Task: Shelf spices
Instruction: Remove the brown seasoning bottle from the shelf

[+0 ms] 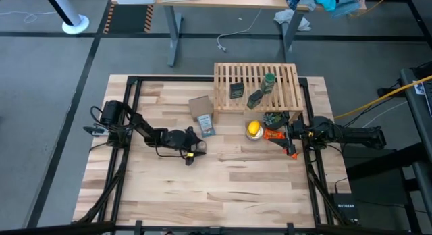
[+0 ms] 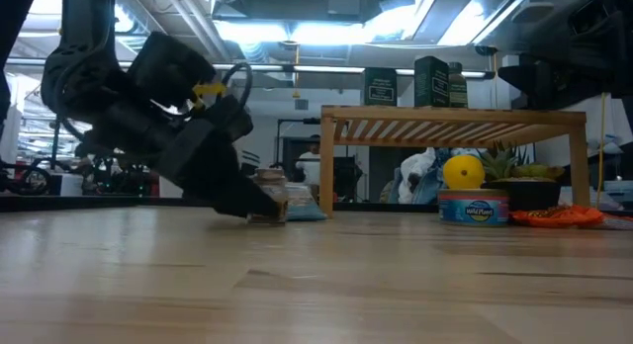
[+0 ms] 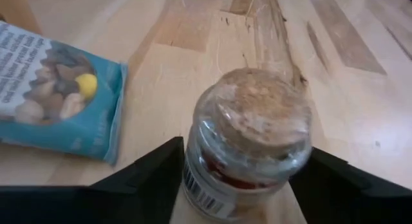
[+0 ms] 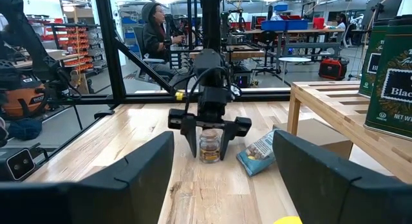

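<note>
Left wrist view: the left gripper (image 3: 241,185) straddles the upright glass jar (image 3: 248,143) with jaws spread, not clamped, ready to grasp it for the shelf (image 1: 257,86); the right gripper (image 1: 291,135) waits open.

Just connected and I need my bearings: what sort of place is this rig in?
Most likely a robotics lab or workshop, not a kitchen. Beyond the wooden table stand metal workbenches loaded with gear, a person sits at one, and bare ducts and strip lights run overhead.
</note>
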